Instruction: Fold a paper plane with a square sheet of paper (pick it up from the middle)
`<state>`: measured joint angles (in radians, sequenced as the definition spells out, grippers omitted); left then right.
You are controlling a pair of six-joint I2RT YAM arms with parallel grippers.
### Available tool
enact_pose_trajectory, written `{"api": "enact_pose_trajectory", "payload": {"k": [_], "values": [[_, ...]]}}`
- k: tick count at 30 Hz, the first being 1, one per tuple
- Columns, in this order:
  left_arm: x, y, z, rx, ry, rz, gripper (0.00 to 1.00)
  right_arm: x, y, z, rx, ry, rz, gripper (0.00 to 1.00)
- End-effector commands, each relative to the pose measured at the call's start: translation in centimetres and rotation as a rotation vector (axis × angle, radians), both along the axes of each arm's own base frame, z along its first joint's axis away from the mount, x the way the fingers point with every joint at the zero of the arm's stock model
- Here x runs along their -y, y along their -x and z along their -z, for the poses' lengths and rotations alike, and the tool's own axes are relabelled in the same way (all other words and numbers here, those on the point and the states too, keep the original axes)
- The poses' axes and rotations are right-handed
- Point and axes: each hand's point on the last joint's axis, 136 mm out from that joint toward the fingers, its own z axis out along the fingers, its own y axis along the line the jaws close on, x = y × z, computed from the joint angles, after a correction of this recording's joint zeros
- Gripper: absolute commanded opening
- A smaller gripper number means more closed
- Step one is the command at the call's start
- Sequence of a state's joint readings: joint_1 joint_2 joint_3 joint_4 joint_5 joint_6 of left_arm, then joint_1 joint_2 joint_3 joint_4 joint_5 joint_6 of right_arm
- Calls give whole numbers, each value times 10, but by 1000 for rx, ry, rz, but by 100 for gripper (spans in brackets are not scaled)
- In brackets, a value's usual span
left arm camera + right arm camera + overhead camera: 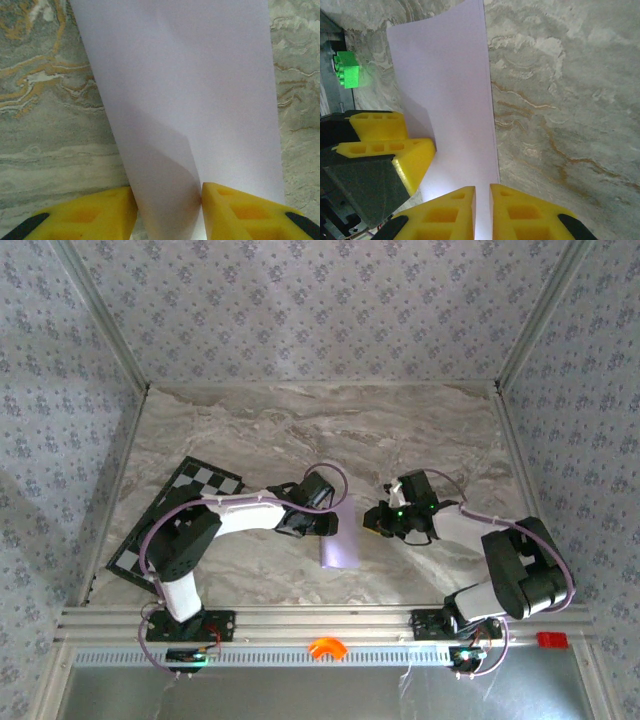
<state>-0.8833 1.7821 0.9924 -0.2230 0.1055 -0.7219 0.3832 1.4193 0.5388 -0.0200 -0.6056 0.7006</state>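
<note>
Near the middle of the table [300, 430], just ahead of my 2 bases, the paper [338, 548] shows as a narrow lilac strip that looks doubled over on itself, and only my left tool is on it. My left gripper [167, 202] has 1 finger on each side of a soft, rounded bend in the paper. Its jaws are partly closed and press both flanks, so I read that as a loose grip on the paper. My right gripper [482, 200] is closed almost finger to finger just off the strip's long edge, close beside the left fingers. My worry is that 2 grippers so near each other will fight. If my arms drift apart, the right gripper, which holds no paper, would be farther from the edge. If they crowd together, the strip would buckle and take a stray crease. The bend in my left jaws is not flat, so squeezing harder there could set a crooked fold and throw off every later one. I cannot tell whether the strip's far end rests on the table. The green block [347, 70] sits apart from the paper, off to 1 side.
</note>
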Motion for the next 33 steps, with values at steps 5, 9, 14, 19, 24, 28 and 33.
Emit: {"api": "enact_pose_trajectory", "payload": {"k": [5, 9, 14, 19, 24, 28, 33], "values": [[-34, 11, 45, -64, -167, -8, 42, -7, 1, 4, -19, 4, -5, 16], [-34, 10, 45, -64, -170, -11, 43, -14, -2, -2, -3, -10, -24, 12], [-34, 10, 45, -64, -170, -11, 43, -23, -5, 2, 6, 26, -42, 1], [-36, 11, 46, -65, -173, -11, 42, 16, -10, 11, -29, 208, 77, 0], [-36, 11, 46, -64, -175, -10, 43, 54, -14, 2, -16, 157, 221, 0], [-35, 11, 45, -63, -169, -12, 42, 78, -12, -9, 20, 160, 278, 1], [-35, 11, 46, -64, -174, -4, 43, 66, -18, -26, 90, 36, 236, 1]]}}
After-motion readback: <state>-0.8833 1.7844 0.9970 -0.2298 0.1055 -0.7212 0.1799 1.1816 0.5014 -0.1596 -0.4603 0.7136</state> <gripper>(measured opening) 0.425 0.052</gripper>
